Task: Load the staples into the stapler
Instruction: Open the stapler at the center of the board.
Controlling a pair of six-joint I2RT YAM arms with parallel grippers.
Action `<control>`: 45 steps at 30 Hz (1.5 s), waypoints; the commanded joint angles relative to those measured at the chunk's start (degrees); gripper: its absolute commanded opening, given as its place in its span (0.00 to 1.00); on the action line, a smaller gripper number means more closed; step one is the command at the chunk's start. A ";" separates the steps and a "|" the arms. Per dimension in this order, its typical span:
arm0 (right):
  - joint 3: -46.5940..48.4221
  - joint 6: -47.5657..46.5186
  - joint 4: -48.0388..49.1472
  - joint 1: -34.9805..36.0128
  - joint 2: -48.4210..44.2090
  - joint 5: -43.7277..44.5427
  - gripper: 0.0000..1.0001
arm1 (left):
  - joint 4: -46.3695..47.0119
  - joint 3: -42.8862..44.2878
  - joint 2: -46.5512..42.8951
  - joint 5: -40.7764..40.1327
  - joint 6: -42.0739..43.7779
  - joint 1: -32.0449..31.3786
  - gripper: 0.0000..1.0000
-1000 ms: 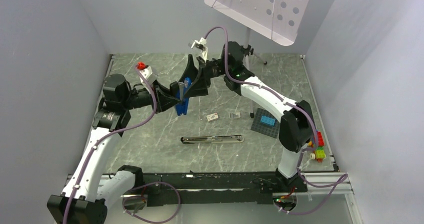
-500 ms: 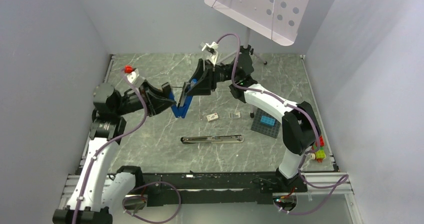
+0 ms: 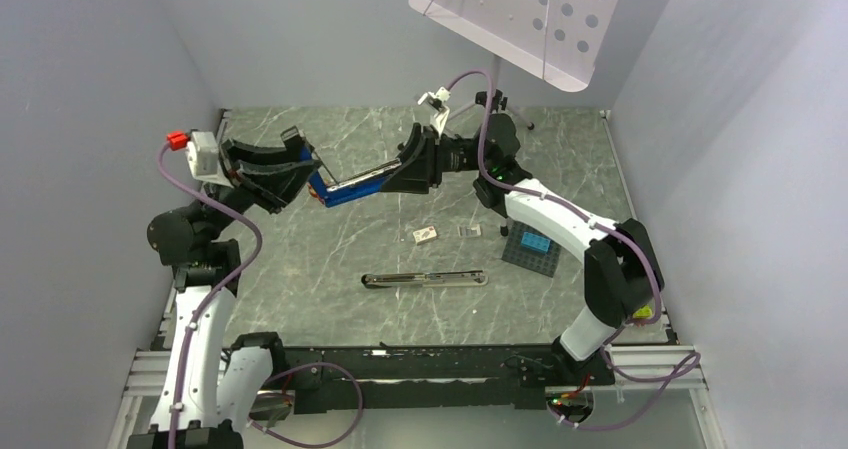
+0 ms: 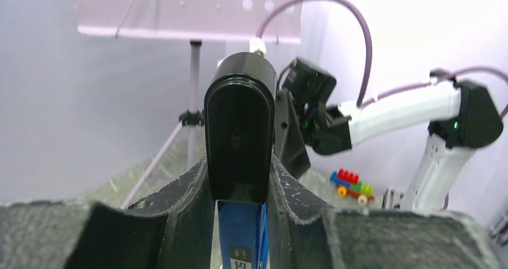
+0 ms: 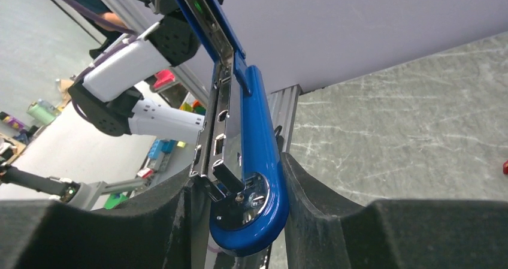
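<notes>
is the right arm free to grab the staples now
Probably not: the right pincer is shut on the blue stapler, shared with the left pincer. The staples lie uncovered on the table.

Stapler (image 5: 261, 143) glossy blue plastic, shiny metal; table (image 3: 300, 269) matt marbled

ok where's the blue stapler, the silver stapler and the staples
blue stapler (image 3: 345, 191), top view, middle of its blue base
silver stapler (image 3: 425, 280), top view, middle of its long body
staples (image 3: 468, 231), top view, centre of the small grey block
</notes>
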 commanded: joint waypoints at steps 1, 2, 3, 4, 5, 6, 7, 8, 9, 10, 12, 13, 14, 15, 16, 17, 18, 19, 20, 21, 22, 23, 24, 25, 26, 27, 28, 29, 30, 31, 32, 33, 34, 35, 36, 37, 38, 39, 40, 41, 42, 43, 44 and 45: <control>-1.58 -4.90 -1.91 0.77 -2.99 -2.86 0.00 | 21.84 2.19 2.58 -22.20 -9.37 2.12 0.00; -1.25 -5.41 -2.42 1.27 -3.05 -2.62 0.00 | 23.39 2.83 3.62 -23.28 -10.38 2.17 0.00; -0.65 -6.14 -3.21 1.91 -3.00 -2.42 0.00 | 24.44 3.62 4.42 -24.35 -11.18 2.19 0.00; 0.05 -7.25 -4.40 2.50 -2.90 -2.06 0.00 | 25.47 4.27 5.26 -25.56 -11.87 2.19 0.00; 0.69 -8.16 -5.56 3.20 -2.65 -1.61 0.00 | 26.68 4.91 6.05 -26.82 -12.55 2.19 0.00; 1.45 -9.01 -6.28 3.92 -2.31 -1.25 0.00 | 27.93 5.66 6.80 -28.16 -13.22 2.19 0.00; 2.19 -9.55 -6.91 4.73 -1.96 -0.69 0.00 | 28.91 6.36 7.65 -29.45 -13.92 2.19 0.00; 2.98 -10.22 -7.88 5.69 -1.48 0.04 0.00 | 29.94 7.16 8.46 -30.72 -14.67 2.19 0.00; 3.93 -10.88 -8.68 6.44 -0.99 0.60 0.00 | 31.36 7.87 9.57 -32.09 -15.71 2.19 0.00; 4.68 -11.46 -9.29 7.12 -0.33 1.03 0.00 | 32.65 8.38 10.37 -33.64 -16.54 2.15 0.00; 6.03 -11.99 -10.02 8.36 0.83 1.32 0.00 | 35.28 9.05 11.68 -37.64 -18.26 2.13 0.00; 6.59 -12.41 -10.82 8.94 1.31 1.57 0.00 | 36.30 9.32 12.21 -39.33 -18.86 2.14 0.00; 7.19 -13.34 -11.73 9.56 1.70 1.76 0.00 | 36.98 9.89 12.70 -40.44 -19.27 2.19 0.00; 7.70 -13.83 -12.32 9.98 1.95 1.84 0.00 | 37.42 10.21 13.14 -41.03 -19.58 2.15 0.00; 8.26 -14.12 -12.75 10.32 2.22 1.88 0.00 | 37.65 10.97 13.61 -41.13 -19.74 2.19 0.00; 8.91 -14.35 -13.21 10.52 2.46 1.73 0.00 | 37.61 11.41 13.96 -40.91 -19.82 2.19 0.00; 9.61 -14.59 -13.79 10.65 2.64 1.58 0.00 | 37.57 11.54 14.25 -40.70 -19.91 2.18 0.00; 10.24 -15.02 -14.34 10.81 2.83 1.24 0.04 | 37.71 11.41 14.50 -40.47 -20.15 2.15 0.00; 10.91 -15.43 -14.72 10.84 2.91 0.57 0.09 | 37.81 11.06 14.67 -40.18 -20.46 2.14 0.00; 11.58 -16.04 -15.41 10.92 3.00 -0.01 0.14 | 37.82 10.70 14.80 -39.69 -20.69 2.16 0.00; 12.33 -16.71 -16.24 10.83 3.05 -0.77 0.21 | 37.76 10.46 14.91 -38.93 -20.82 2.13 0.00; 13.37 -17.31 -17.44 10.82 3.10 -1.57 0.30 | 37.73 10.28 15.12 -37.54 -20.96 2.14 0.00; 14.63 -17.73 -18.52 10.66 3.06 -2.26 0.37 | 37.75 10.33 15.42 -35.87 -21.43 2.18 0.00; 15.67 -17.60 -18.90 10.22 2.81 -3.15 0.43 | 38.29 10.52 15.92 -33.87 -22.19 2.17 0.00; 16.52 -17.33 -18.96 9.94 2.53 -3.51 0.49 | 39.25 10.80 16.51 -31.63 -23.18 2.19 0.00; 17.29 -17.05 -19.12 9.60 2.28 -3.70 0.56 | 39.52 10.96 17.04 -28.99 -24.30 2.15 0.00; 18.11 -16.91 -19.39 9.23 2.18 -4.12 0.61 | 39.75 11.06 17.25 -27.26 -24.84 2.14 0.00; 19.15 -17.08 -20.19 8.95 2.27 -4.44 0.66 | 39.84 11.10 17.30 -25.63 -25.16 2.19 0.00; 20.39 -17.90 -21.78 8.82 2.42 -4.51 0.70 | 39.74 11.04 17.38 -24.49 -25.38 2.15 0.00; 21.55 -18.92 -23.77 8.81 2.74 -4.55 0.73 | 39.77 11.08 17.51 -23.21 -25.72 2.14 0.00; 22.53 -20.35 -25.49 8.84 2.93 -4.52 0.75 | 39.95 11.20 17.75 -22.18 -26.17 2.16 0.00; 23.23 -20.80 -26.81 8.83 3.07 -4.23 0.78 | 40.28 11.22 18.02 -21.49 -26.71 2.15 0.00; 23.82 -20.93 -27.11 8.81 3.22 -4.15 0.80 | 40.63 11.36 18.39 -20.64 -27.34 2.19 0.00; 24.35 -20.92 -27.41 8.81 3.52 -3.93 0.81 | 40.84 11.44 18.71 -19.84 -27.88 2.19 0.00; 25.15 -20.96 -27.79 8.77 3.85 -3.73 0.81 | 41.04 11.42 18.92 -19.41 -28.16 2.17 0.00; 26.18 -21.00 -28.22 8.76 4.23 -3.53 0.82 | 41.41 11.38 19.02 -18.93 -28.31 2.14 0.00; 26.80 -21.12 -28.66 8.82 4.61 -3.29 0.83 | 41.83 11.39 19.27 -18.18 -28.78 2.14 0.00; 27.25 -21.41 -29.18 8.76 4.83 -3.10 0.83 | 42.03 11.37 19.45 -17.90 -29.10 2.19 0.00; 27.43 -21.62 -29.50 8.85 4.99 -2.95 0.83 | 42.47 11.28 19.57 -17.77 -29.32 2.17 0.00; 27.17 -21.48 -29.56 8.90 5.11 -2.84 0.82 | 42.67 11.15 19.55 -17.76 -29.32 2.19 0.00; 26.64 -21.52 -29.85 9.02 4.98 -2.70 0.78 | 42.71 10.92 19.45 -18.07 -29.00 2.16 0.00; 25.91 -22.24 -30.62 9.33 4.95 -2.84 0.72 | 42.76 10.92 19.30 -18.48 -28.41 2.16 0.00; 25.07 -24.01 -32.93 9.72 4.69 -2.48 0.65 | 42.91 11.03 19.19 -19.02 -27.76 2.21 0.00; 24.32 -26.71 -35.54 10.35 4.38 -2.26 0.59 | 43.21 11.15 19.22 -19.71 -27.11 2.19 0.00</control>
